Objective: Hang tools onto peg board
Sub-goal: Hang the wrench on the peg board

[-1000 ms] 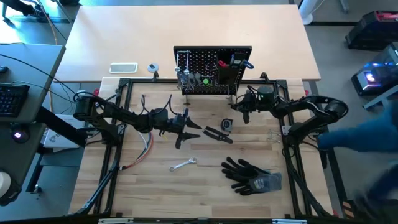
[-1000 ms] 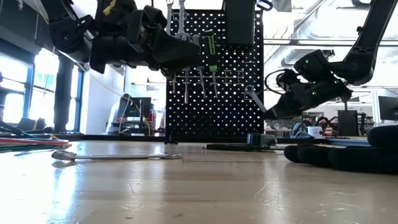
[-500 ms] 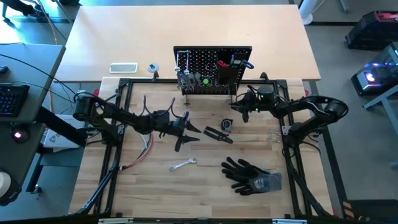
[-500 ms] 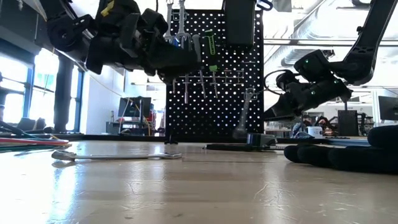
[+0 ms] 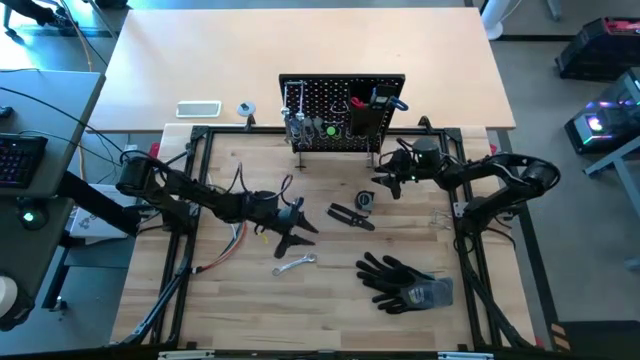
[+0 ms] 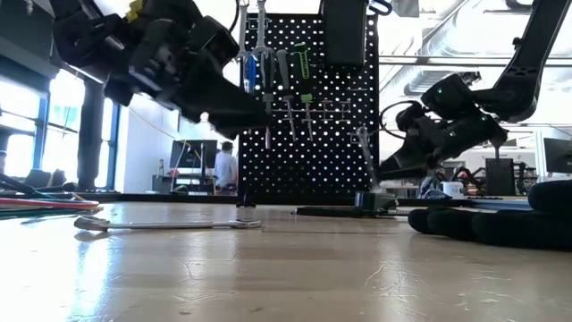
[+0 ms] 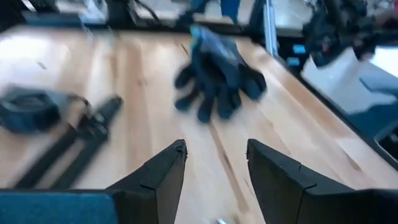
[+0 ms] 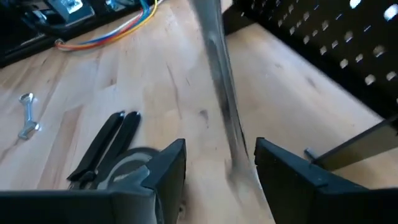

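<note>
The black peg board stands upright at the table's far side, with wrenches and green-handled drivers hung on it. My right gripper is open just in front of its right end. A silver wrench stands nearly upright and blurred between the spread fingers, also showing in the low view. My left gripper is open with nothing in it, over mid-table, above a second silver wrench that lies flat. Black pliers lie between the arms.
Black gloves lie at the near right and show ahead of my left gripper. A bundle of coloured wires lies at the left. A small round dark thing sits by the pliers. A black bin hangs on the board.
My right gripper has opened and let go of the silver wrench, which went from a slanted hold to nearly upright in front of the peg board. My left gripper has swung toward the table's near edge and sunk a little, toward the wrench lying on the table.
</note>
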{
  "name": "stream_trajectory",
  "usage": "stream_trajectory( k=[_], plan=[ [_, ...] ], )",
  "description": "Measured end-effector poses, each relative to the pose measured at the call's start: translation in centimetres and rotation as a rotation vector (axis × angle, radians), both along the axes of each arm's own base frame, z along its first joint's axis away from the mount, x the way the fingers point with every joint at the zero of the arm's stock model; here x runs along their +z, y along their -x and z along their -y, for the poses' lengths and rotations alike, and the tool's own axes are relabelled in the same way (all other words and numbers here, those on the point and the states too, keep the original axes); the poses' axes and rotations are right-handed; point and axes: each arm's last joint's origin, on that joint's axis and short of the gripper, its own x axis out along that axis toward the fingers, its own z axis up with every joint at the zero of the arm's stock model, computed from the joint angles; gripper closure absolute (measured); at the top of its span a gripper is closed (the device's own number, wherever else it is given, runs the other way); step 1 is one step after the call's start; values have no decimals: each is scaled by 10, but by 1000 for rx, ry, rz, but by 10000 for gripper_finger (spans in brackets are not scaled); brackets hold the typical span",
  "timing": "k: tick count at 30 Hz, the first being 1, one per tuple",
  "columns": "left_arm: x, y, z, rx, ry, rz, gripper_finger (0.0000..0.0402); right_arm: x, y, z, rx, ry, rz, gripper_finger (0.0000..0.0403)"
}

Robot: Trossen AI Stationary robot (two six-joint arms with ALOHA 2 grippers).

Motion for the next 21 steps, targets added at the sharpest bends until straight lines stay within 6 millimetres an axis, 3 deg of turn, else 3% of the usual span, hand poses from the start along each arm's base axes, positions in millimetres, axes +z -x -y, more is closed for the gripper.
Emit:
stream_trajectory(
  k=[10,21],
  plan=[
    [-19,13,33,-87,41,-239,236,-6,-3,-18,83,-76,-97,217],
    [-33,33,70,-35,-40,-424,236,16,-5,-52,195,-121,-112,217]
  ],
)
